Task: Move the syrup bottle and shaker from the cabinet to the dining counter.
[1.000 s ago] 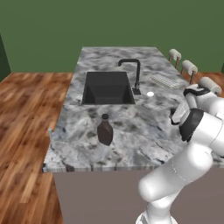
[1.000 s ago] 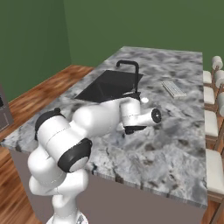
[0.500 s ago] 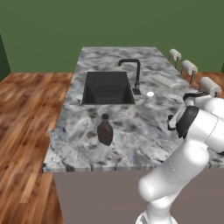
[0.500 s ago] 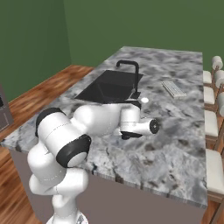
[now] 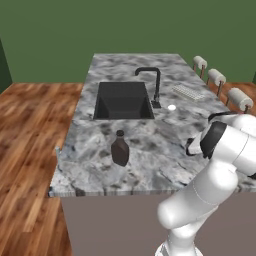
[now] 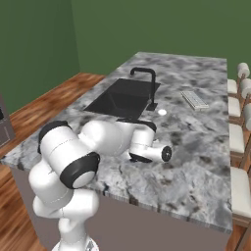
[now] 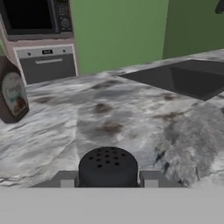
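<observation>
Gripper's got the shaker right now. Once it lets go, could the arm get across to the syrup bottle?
Probably yes. The syrup bottle stands upright on the dining counter, with bare marble between it and the gripper, shut on the shaker. The sink lies farther back.

The syrup bottle [image 7: 12,94] is being cut off by the left edge of the hand view (its neck and cap are lost). The shaker [image 7: 108,168] is being hidden below its perforated top, and the gripper [image 7: 108,180] is being shown as two grey tips alone.
</observation>
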Robot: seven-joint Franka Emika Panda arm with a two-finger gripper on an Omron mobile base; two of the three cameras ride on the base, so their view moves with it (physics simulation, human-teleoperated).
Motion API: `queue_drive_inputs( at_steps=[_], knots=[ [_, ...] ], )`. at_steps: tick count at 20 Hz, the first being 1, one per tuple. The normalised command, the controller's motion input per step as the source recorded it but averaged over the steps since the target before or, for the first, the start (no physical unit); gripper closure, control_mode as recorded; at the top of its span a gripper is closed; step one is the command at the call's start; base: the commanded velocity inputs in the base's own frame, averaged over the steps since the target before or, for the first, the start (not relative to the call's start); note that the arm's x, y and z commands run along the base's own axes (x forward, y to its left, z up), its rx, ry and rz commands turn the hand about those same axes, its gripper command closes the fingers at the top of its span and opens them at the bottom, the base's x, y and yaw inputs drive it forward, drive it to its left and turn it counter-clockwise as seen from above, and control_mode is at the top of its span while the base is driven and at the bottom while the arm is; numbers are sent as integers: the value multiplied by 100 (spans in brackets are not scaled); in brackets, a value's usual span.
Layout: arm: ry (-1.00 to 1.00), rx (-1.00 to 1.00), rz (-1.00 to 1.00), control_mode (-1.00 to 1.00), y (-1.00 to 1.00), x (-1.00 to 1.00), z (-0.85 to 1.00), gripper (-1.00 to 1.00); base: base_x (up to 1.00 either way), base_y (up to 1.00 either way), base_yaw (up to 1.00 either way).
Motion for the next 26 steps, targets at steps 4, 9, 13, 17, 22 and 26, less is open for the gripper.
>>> queue_drive_inputs(
  at_steps=[4,9,13,17,22,26],
  knots=[
    [-11,0,0,-100,33,0,-19,100,0,0,0],
    [-3,0,0,-100,19,0,-17,100,0,0,0],
    [0,0,0,-100,1,0,-20,100,0,0,0],
    [0,0,0,-100,0,0,-14,100,0,0,0],
    [0,0,0,-100,0,0,-11,100,0,0,0],
    [-2,0,0,-100,0,0,-20,100,0,0,0]
  ],
)
